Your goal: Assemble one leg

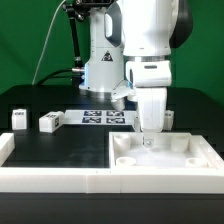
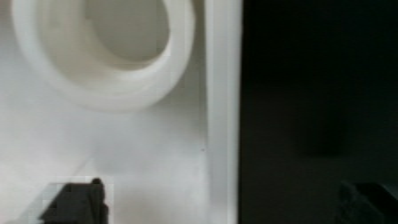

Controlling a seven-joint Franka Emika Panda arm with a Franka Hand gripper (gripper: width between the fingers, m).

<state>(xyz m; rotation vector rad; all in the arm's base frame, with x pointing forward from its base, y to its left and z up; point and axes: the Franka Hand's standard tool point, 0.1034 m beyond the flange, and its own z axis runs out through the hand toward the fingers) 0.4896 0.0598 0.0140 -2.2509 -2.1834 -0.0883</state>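
Observation:
Two legs stand on the black table at the exterior view's left: one leg [image 1: 18,119] at the far left and a second leg [image 1: 50,121] beside it, both small white posts with tags. My gripper [image 1: 150,137] is far from them, low over the wide white square panel [image 1: 165,160] at the exterior view's right. In the wrist view the panel [image 2: 107,140] fills one side, with a round corner recess [image 2: 107,45]. My gripper [image 2: 221,205] is open, its fingertips [image 2: 75,200] straddling the panel's edge. It holds nothing.
The marker board [image 1: 105,117] lies behind the gripper near the robot base. A white raised border [image 1: 60,178] runs along the table's front and left side. Another small white part [image 1: 169,118] shows just behind the gripper.

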